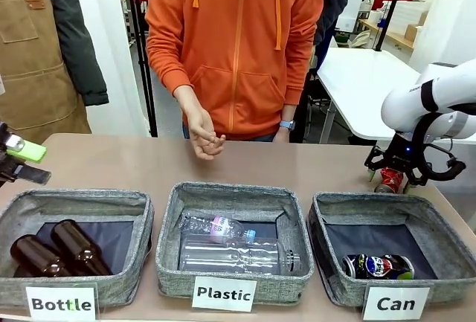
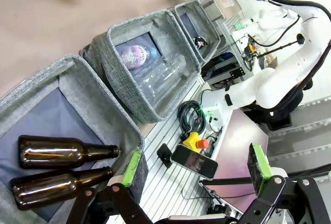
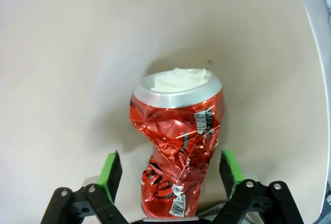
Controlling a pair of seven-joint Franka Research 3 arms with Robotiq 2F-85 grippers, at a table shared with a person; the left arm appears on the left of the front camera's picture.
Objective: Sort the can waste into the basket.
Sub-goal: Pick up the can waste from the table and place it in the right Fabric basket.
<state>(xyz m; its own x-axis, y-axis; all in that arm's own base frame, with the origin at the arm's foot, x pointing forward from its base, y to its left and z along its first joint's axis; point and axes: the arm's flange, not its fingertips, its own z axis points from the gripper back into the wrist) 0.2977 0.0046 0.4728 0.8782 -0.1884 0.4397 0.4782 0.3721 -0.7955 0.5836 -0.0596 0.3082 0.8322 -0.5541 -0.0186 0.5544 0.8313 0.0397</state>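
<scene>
Red can (image 3: 178, 144) lies between the open right gripper's (image 3: 169, 169) pads, untouched.

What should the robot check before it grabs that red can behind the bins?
1. Red can between the right gripper pads: ok, a pad on each side.
2. Jaws open with a gap either side: ok.
3. Can on its side on the table: ok, though crumpled.
4. Can basket has room: ok, holds one dark can.
5. Person's hand away from the can: ok.
6. Left gripper out of the way: ok, open by the Bottle bin.
</scene>
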